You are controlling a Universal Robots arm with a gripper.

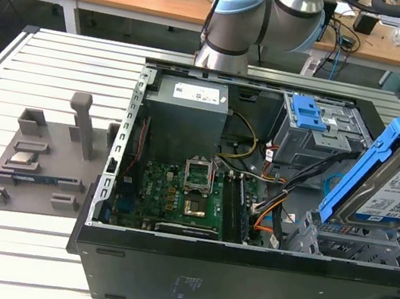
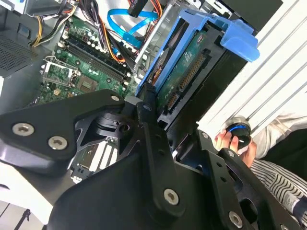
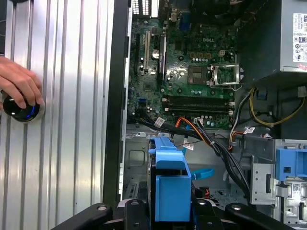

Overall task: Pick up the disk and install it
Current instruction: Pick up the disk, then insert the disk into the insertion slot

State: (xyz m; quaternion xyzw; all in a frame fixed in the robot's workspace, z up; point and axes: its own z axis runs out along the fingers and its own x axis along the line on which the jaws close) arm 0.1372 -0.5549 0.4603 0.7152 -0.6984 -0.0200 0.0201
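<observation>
The claw (image 3: 170, 211) is clamped on the disk (image 1: 397, 186), its black fingers (image 2: 144, 120) pressed against the blue rails on either side. In the exterior view the disk hangs tilted in the air, label facing the camera and one blue rail rising steeply. Its lower end is just above the metal cage (image 1: 354, 240); whether they touch I cannot tell. The cage sits in the corner of the case (image 1: 240, 279) that is nearest the camera on the exterior view's right. In the second wrist view the disk (image 2: 187, 72) shows its green circuit side and connector row. In the first wrist view its blue end (image 3: 170, 191) stands between the fingers, over the cage.

The case lies open on the slatted metal desk (image 1: 13, 256), with the arm (image 1: 242, 11) mounted at the desk's far edge behind it. Inside are the motherboard (image 1: 170, 190), a grey box (image 1: 189, 109) with a white sticker, and a second blue carrier (image 1: 309, 114) in the far bay, with orange, blue and black cables running between them.

A grey tray (image 1: 37, 161) of small parts sits on the desk near its edge on the exterior view's left, apart from the case.

In both wrist views a hand (image 3: 17, 79) rests on a round black knob (image 3: 21, 109) with a blue glow, on the desk slats beside the case wall. A striped sleeve (image 2: 273, 177) shows in the second wrist view.
</observation>
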